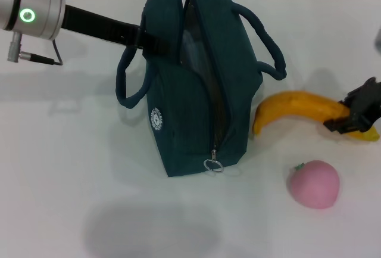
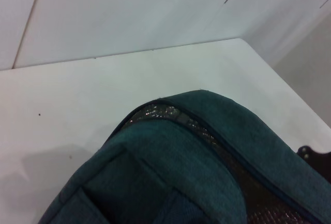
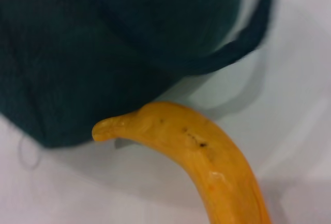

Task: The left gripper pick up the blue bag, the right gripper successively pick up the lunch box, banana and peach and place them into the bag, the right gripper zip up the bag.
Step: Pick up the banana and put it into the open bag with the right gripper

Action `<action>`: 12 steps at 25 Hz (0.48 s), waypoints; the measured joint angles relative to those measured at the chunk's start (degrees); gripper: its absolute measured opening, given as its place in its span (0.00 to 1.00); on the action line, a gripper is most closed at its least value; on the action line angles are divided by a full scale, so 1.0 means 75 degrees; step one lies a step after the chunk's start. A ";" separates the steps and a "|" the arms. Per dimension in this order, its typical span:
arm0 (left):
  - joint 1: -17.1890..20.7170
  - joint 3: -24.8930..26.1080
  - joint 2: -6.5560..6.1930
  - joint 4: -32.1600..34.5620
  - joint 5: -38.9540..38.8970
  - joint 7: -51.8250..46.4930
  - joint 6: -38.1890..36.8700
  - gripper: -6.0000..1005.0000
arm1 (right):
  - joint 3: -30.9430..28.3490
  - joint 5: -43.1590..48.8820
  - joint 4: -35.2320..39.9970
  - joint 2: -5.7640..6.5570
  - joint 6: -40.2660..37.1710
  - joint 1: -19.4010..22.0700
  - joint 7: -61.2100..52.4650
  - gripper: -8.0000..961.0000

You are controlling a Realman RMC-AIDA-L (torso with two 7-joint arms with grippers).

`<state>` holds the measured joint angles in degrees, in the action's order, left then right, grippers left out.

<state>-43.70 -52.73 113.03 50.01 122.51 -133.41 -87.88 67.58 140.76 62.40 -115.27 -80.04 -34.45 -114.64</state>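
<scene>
Blue bag [image 1: 190, 85] is seen standing upright on the white table [image 1: 59, 168], its top zip parted so that the silver lining shows in the gap, with the ring pull [image 1: 213, 165] hanging at the near end. The left tool [image 1: 156, 42] is reached in from the robot's left to the bag's far upper edge, apparently so that the mouth is kept steady and open for loading; its fingers are hidden against the fabric, so it cannot be told whether they are pinching or spread. The banana [image 1: 303, 110] is lain just beside the bag on the robot's right, one tip near the bag's side. The right tool [image 1: 352, 117] is set at the banana's other end, with fingers on either side of the fruit, and appears to be closing on it, which suggests the banana step is in hand. The peach [image 1: 314, 184] is left on the table nearer the robot, apart from both. No lunch box is visible on the table.
</scene>
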 joint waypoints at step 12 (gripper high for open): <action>-0.0023 0.0011 -0.0001 0.0005 -0.0065 -0.0010 -0.0001 0.05 | -0.3593 -0.2442 -0.0543 0.0008 -0.0089 0.0706 0.1202 0.46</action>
<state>-43.87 -52.65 113.02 50.05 122.03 -133.48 -87.89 40.63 122.45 58.33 -115.21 -80.71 -29.15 -105.63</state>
